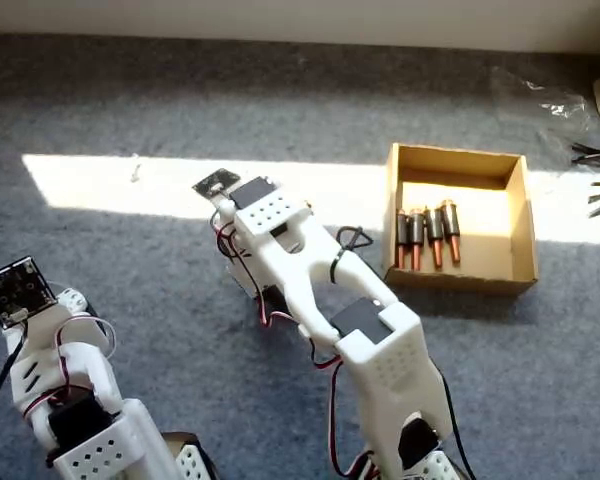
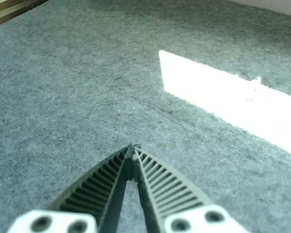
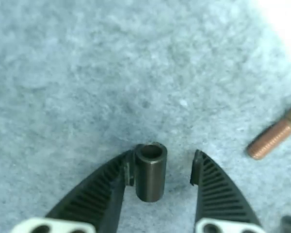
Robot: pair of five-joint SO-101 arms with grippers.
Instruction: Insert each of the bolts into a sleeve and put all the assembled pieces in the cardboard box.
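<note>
My right gripper (image 3: pixel 163 158) spread open, sleeve (image 3: pixel 150 172) against one jaw, bolt (image 3: pixel 271 141) nearby, left gripper (image 2: pixel 132 150) closed, empty, high view's right, cardboard box (image 1: pixel 520 215) with four assembled pieces (image 1: pixel 427 235)

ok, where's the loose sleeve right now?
Right wrist view: the sleeve is inside the open right hand, against one finger and clear of the other, with a bolt lying on the carpet nearby.
</note>
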